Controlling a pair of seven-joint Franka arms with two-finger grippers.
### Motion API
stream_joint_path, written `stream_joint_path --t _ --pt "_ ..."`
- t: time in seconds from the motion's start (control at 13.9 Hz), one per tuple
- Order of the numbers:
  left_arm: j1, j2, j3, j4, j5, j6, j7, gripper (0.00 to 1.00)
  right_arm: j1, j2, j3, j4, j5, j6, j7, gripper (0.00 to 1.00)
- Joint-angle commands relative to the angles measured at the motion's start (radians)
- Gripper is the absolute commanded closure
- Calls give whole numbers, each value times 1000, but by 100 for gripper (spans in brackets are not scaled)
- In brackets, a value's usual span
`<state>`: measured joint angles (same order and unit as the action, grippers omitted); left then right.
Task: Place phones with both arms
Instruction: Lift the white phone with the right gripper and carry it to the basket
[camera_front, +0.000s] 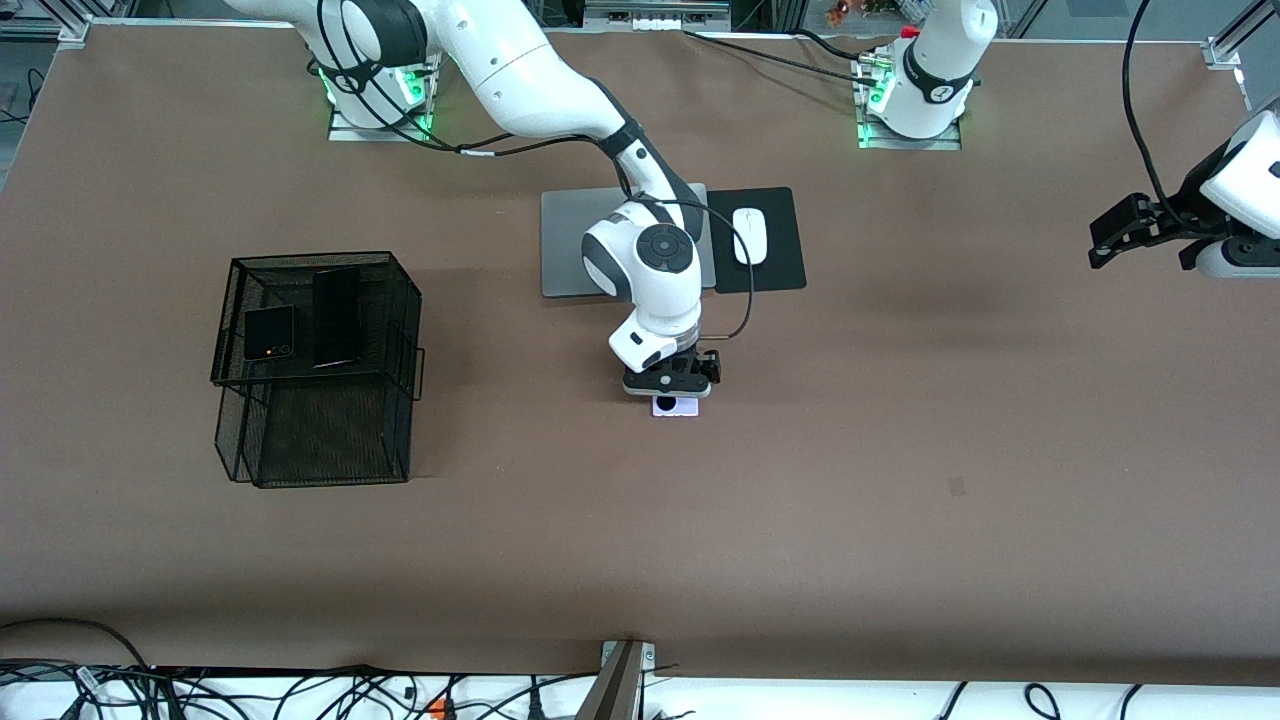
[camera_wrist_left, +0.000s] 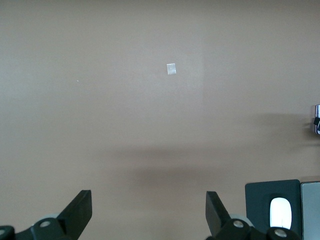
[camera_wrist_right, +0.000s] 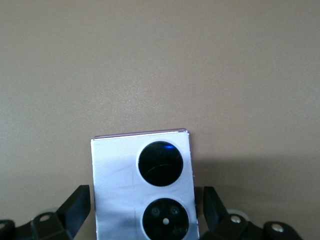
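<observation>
A lilac-white phone (camera_front: 680, 408) with two round black lenses (camera_wrist_right: 160, 163) lies flat on the brown table, nearer the front camera than the laptop. My right gripper (camera_front: 673, 396) is down over it and open. Its fingers (camera_wrist_right: 75, 207) stand on either side of the phone (camera_wrist_right: 117, 190) with a small gap on each side. A small squarish black phone (camera_front: 268, 332) and a long slim black phone (camera_front: 337, 317) lie on the upper tier of a black mesh basket (camera_front: 320, 440). My left gripper (camera_front: 1100, 246) waits open over bare table at the left arm's end (camera_wrist_left: 149, 210).
A silver laptop (camera_front: 565, 245) lies closed near the arms' bases. Beside it, a white mouse (camera_front: 750, 235) sits on a black pad (camera_front: 782, 262). The mouse (camera_wrist_left: 280, 212) also shows in the left wrist view. A small tape patch (camera_front: 957, 487) marks the table.
</observation>
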<state>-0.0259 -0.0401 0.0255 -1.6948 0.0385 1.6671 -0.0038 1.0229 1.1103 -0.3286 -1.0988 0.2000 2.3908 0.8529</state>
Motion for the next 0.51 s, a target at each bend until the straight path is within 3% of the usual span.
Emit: stream_joint_path --t 0.0,0.22,0.43 --pt "-3 12 5 27 -17 -17 18 0 -6 32 7 43 10 13 -14 0" --pt "-3 12 5 27 -17 -18 18 0 -6 36 7 43 9 13 -14 7" --pt "-3 12 5 27 -17 -18 18 0 -6 34 7 43 9 4 -15 29"
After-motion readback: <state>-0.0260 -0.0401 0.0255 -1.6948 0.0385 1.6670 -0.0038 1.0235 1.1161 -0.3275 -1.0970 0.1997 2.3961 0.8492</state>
